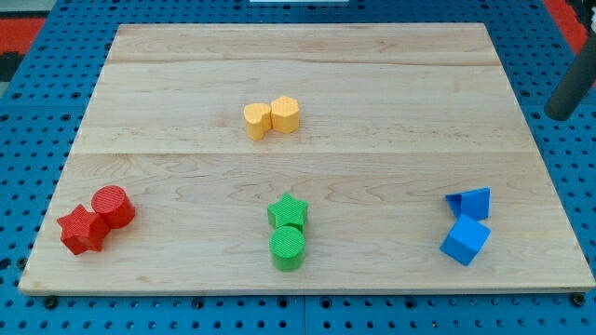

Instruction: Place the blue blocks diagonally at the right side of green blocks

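Observation:
A blue triangular block point(469, 202) and a blue cube point(464, 240) lie touching near the board's lower right. A green star block point(287, 212) and a green cylinder point(288, 247) sit touching at the bottom middle, far to the left of the blue ones. A dark rod enters at the view's right edge; my tip point(557, 114) is off the board's right side, low and well away from the blue blocks and touching no block.
Two yellow blocks point(272, 117) sit together at the upper middle. A red star point(81, 230) and a red cylinder point(113, 206) sit at the lower left. The wooden board point(372, 74) rests on a blue pegboard point(28, 140).

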